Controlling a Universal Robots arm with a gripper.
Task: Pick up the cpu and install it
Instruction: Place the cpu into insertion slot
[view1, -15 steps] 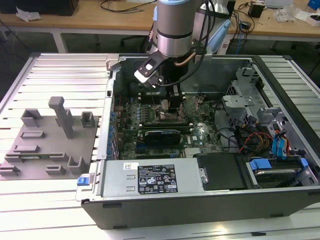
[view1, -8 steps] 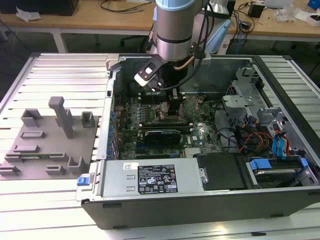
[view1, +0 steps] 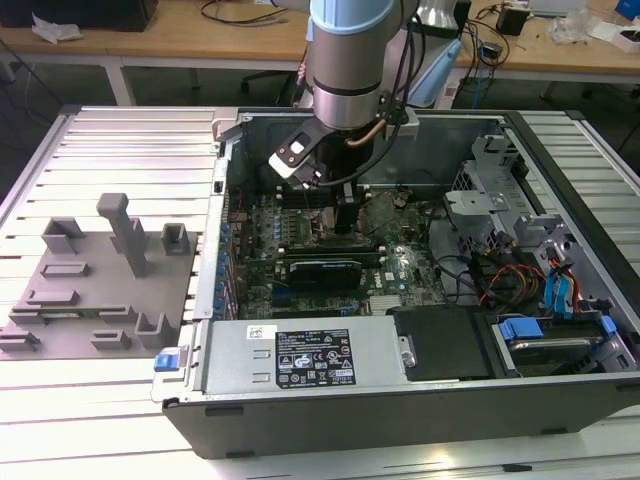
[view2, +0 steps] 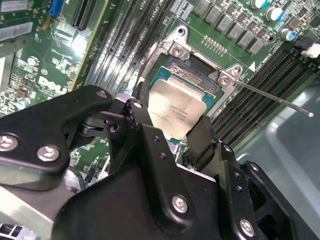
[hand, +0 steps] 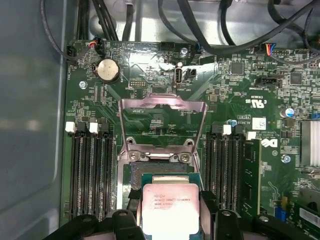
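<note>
The cpu (hand: 170, 207) is a small square chip with a silvery top, held level between my gripper's (hand: 170, 212) black fingers (hand: 131, 207). It sits low over the open socket (hand: 162, 176), whose load plate (hand: 162, 107) stands raised behind it. In the second wrist view the cpu (view2: 177, 112) lies within the socket frame (view2: 195, 67), with the gripper (view2: 170, 120) shut on its two sides and the thin lever (view2: 272, 96) swung out. I cannot tell whether the chip touches the socket. In the exterior view the gripper (view1: 345, 215) reaches down onto the motherboard (view1: 320, 250) inside the computer case.
Memory slots (hand: 90, 170) flank the socket on both sides. The case wall (view1: 215, 230), power supply (view1: 310, 355) and drive cage (view1: 500, 210) ring the board, with cables (view1: 500, 275) nearby. A grey fixture with blocks and posts (view1: 95, 290) lies on the exterior view's left.
</note>
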